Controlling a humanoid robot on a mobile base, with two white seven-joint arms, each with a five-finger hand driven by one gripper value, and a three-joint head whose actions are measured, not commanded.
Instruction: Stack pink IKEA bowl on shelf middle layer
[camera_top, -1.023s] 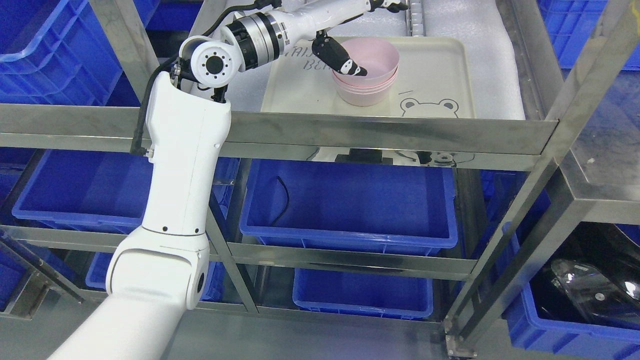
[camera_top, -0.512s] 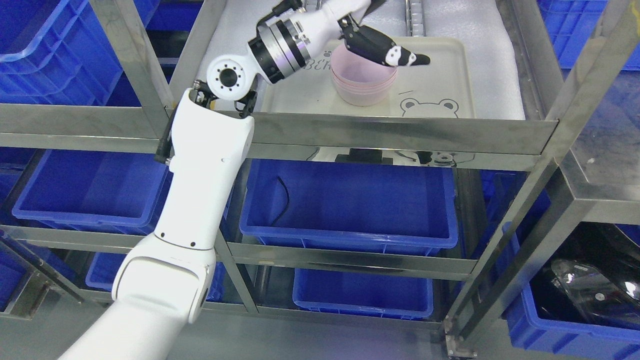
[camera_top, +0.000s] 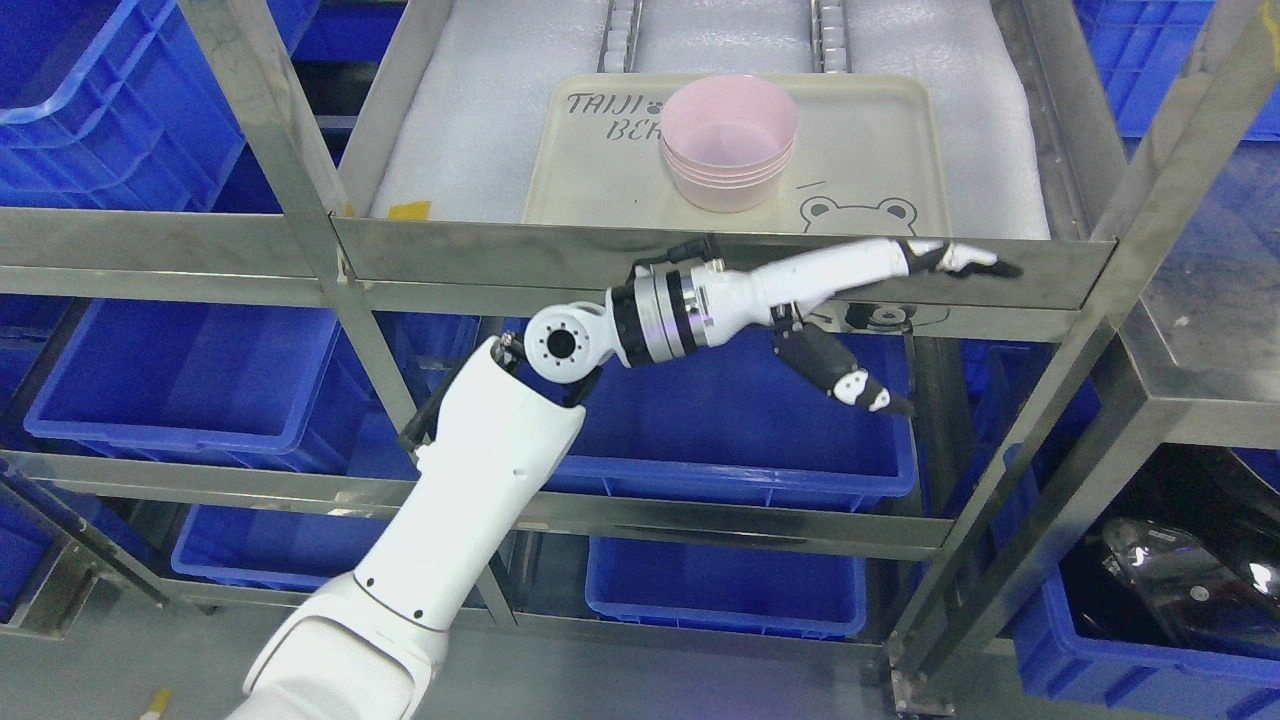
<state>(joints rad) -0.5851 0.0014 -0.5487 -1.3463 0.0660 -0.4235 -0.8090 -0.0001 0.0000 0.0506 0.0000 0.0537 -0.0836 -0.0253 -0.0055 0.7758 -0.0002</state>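
A stack of pink bowls (camera_top: 728, 142) stands upright on a cream tray (camera_top: 870, 160) on the steel shelf layer. My left hand (camera_top: 915, 325) hangs in front of the shelf's front rail, clear of the bowls. Its fingers (camera_top: 960, 260) are stretched out toward the right, its thumb (camera_top: 845, 375) points down, and it holds nothing. The left arm rises from the lower left. The right arm is out of view.
The steel front rail (camera_top: 700, 265) crosses just behind the hand. A blue bin (camera_top: 700, 420) sits on the layer below, with more blue bins (camera_top: 170, 380) to the left and lower down. A steel upright (camera_top: 1060, 400) slants at the right.
My left hand has let go of the top bowl, pulled back out of the shelf and dropped slightly, in front of the front rail. The pink bowls stay stacked on the tray.
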